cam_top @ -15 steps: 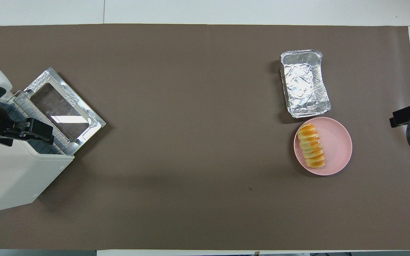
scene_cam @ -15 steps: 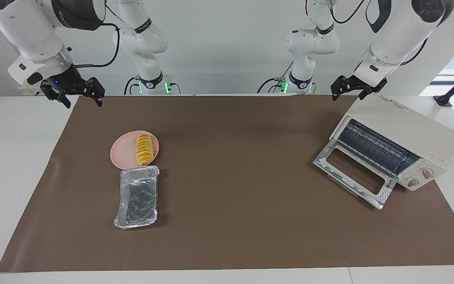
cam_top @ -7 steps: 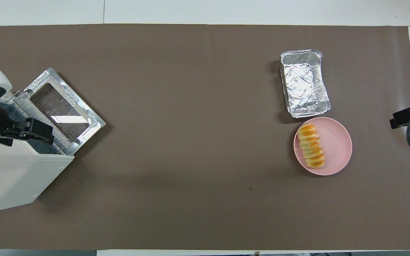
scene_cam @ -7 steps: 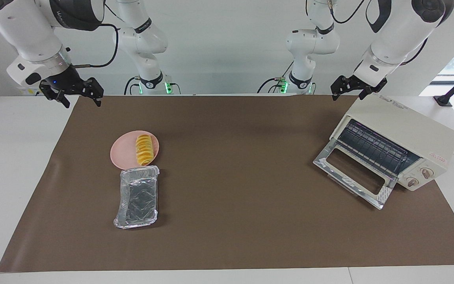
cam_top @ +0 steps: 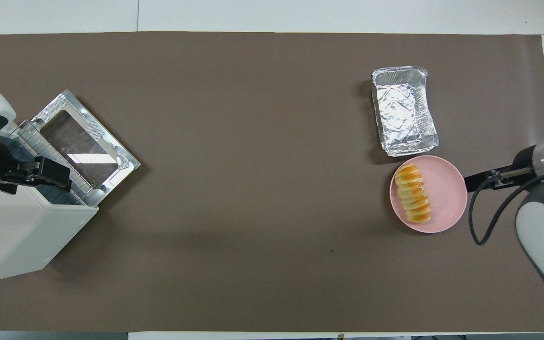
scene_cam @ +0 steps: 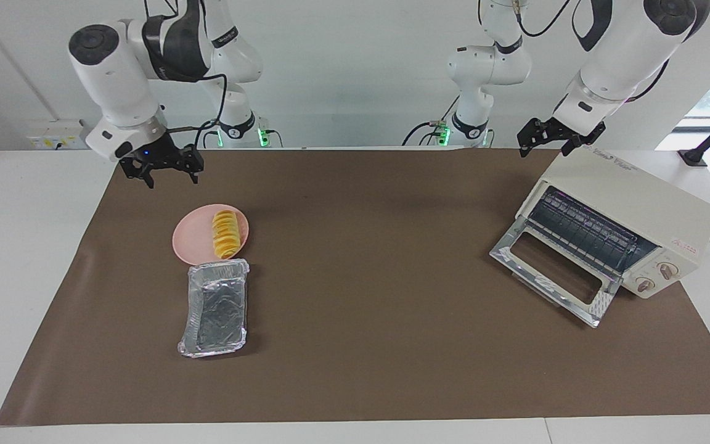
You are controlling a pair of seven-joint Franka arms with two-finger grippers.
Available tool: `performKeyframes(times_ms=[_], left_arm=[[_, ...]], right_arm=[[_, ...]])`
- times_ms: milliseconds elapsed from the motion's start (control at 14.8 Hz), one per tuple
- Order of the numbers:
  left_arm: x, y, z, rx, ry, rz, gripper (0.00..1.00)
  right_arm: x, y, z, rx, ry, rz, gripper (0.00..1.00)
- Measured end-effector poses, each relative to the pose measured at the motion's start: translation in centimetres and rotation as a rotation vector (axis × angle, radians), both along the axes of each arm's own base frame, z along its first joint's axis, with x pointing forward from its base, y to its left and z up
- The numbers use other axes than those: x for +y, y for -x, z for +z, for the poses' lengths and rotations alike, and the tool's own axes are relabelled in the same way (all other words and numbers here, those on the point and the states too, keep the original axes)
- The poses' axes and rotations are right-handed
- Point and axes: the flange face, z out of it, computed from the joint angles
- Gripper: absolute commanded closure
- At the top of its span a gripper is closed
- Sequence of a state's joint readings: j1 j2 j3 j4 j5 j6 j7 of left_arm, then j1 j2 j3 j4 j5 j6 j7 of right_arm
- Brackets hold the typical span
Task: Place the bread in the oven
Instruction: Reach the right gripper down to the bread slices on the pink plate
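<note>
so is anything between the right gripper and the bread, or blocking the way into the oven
Nothing visible. The right gripper, open, hangs above bare mat beside the pink plate holding the bread. The oven door is down.

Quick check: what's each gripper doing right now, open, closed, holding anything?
Left gripper: open, empty, waiting above the oven.
Right gripper: open, empty, in the air near the plate with the bread.
</note>
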State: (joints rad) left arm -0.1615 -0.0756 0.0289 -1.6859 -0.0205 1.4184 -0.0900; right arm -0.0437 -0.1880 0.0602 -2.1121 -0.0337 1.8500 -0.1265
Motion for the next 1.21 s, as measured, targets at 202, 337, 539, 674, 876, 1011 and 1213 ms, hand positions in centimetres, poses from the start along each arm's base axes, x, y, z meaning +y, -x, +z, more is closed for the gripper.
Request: performKeyframes(times_ms=[202, 337, 539, 674, 876, 1011, 1213], left_arm=[[0.0, 0.0, 0.0, 0.000, 0.000, 0.000, 0.00], [0.0, 0.0, 0.0, 0.000, 0.000, 0.000, 0.00], [0.0, 0.0, 0.0, 0.000, 0.000, 0.000, 0.00], [0.0, 0.0, 0.0, 0.000, 0.000, 0.000, 0.00], [0.0, 0.0, 0.0, 0.000, 0.000, 0.000, 0.00], [0.0, 0.0, 0.0, 0.000, 0.000, 0.000, 0.00], [0.0, 0.0, 0.0, 0.000, 0.000, 0.000, 0.00]], right_arm=[[0.8, 0.8, -4.9, 0.004, -0.010, 0.008, 0.00], [0.7, 1.0, -8.2, -0.004, -0.016, 0.006, 0.00], [0.6, 1.1, -12.6, -0.014, -0.021, 0.007, 0.00], [0.8, 0.9, -14.5, -0.015, -0.024, 0.010, 0.00], [1.7, 0.6, -16.0, -0.039, -0.028, 0.025, 0.00], [2.0, 0.5, -16.6, -0.055, -0.030, 0.023, 0.00], [2.0, 0.5, -17.2, -0.057, -0.031, 0.023, 0.00]])
